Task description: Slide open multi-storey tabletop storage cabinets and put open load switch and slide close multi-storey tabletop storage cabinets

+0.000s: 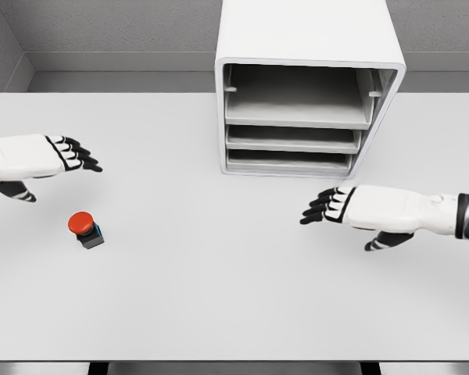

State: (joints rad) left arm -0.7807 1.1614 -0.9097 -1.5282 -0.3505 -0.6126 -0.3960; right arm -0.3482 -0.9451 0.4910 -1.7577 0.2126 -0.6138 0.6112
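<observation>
Head view, looking down on a pale grey table (pixel 219 312) with a grey wall behind it. A white storage cabinet (pixel 309 47) with rounded corners stands at about 1 o'clock from the table's middle, its front facing the camera. Three grey trays (pixel 293 141) are stacked inside it; all appear pushed in, none drawn forward.

The load switch (pixel 86 229), a small dark block topped by a red round button, sits on the table at about 8 o'clock, well apart from the cabinet.

The left hand (pixel 51 160) enters from the left edge at 9 o'clock and hovers above the table, just up from the switch but not touching it. Its black-tipped fingers are stretched out and relaxed, holding nothing. The right hand (pixel 352 211) enters from the right edge at 4 o'clock, near the cabinet's lower front, fingers likewise loose and empty.

Judged from this, the task stands at its first step: no tray is open. The next move seems to call for the right hand to reach a tray's front lip and draw it outward, while the left lowers onto the switch.
</observation>
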